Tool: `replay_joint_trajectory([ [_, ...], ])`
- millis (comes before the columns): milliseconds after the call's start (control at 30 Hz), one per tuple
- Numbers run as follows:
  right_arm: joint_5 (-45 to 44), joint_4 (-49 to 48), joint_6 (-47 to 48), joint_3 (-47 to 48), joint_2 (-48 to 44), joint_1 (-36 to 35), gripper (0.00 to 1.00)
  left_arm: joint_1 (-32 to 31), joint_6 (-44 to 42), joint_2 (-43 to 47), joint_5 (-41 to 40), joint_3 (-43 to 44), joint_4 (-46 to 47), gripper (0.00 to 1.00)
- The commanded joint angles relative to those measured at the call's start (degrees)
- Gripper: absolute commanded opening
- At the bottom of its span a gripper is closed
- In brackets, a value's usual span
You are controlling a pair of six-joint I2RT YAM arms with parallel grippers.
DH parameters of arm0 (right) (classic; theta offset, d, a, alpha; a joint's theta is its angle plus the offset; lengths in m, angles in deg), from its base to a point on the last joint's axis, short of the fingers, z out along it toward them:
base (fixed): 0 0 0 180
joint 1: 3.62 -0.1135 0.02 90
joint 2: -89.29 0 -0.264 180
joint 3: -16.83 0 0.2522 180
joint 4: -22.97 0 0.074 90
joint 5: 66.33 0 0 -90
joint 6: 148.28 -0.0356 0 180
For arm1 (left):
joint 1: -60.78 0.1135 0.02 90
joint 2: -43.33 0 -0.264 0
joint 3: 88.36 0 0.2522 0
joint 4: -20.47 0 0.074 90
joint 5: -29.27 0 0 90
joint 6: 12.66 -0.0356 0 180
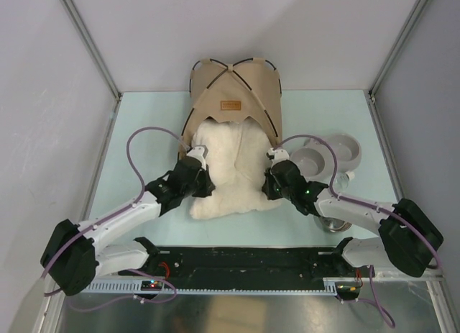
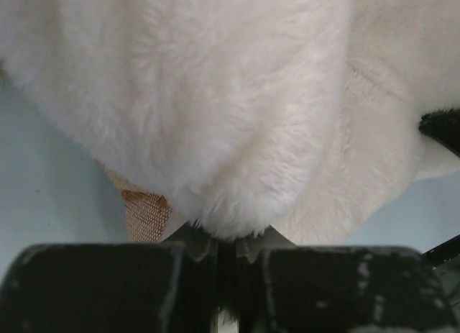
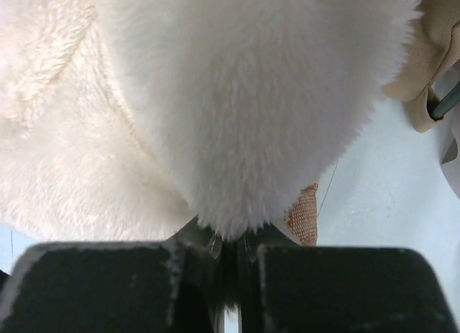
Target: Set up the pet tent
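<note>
Top external view: the pet tent stands upright at the far middle of the worktop. Its tan fabric is stretched over dark poles that cross at the peak, and the brown label patch sits above the opening that faces the arms. The frame part of the job looks done. What appears to be left is the bedding: the fluffy cream cushion lies with its far end tucked under the tent's front edge and most of its length spilling out toward the near side. How deep it reaches inside is hidden by the roof, so perhaps only a little. The left end effector is clamped on the cushion's left edge and the right end effector on its right edge. Each wrist view shows the fingers pressed together on a pinched fold of pile (a strip of brown mesh backing peeks out beside it). Judging by this, the cushion needs to be pushed further in and laid flat. To the right, apart from the tent, sit a grey double bowl and a metal bowl under the right arm.
</note>
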Motion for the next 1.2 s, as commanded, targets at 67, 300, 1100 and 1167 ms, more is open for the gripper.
replay_joint_trajectory([
  [67, -5.42, 4.66, 0.79, 8.76, -3.2, -4.25, 0.0, -0.99, -0.77, -1.45, 0.57, 9.68, 2.53, 0.01],
  [300, -7.62, 13.95, 1.76, 22.01, -0.7, -7.06, 0.0, -1.7, -1.75, -7.1, 1.5, 21.9, -4.64, 0.0],
  [1100, -6.27, 9.55, 10.62, 37.75, 11.66, 1.89, 0.0, 1.42, -1.85, -26.63, -13.57, 46.38, -16.53, 0.0],
  [1167, -5.88, 8.33, 11.03, 37.91, 11.77, 2.13, 0.0, 1.98, -2.68, -27.65, -13.73, 48.27, -16.58, 0.0],
])
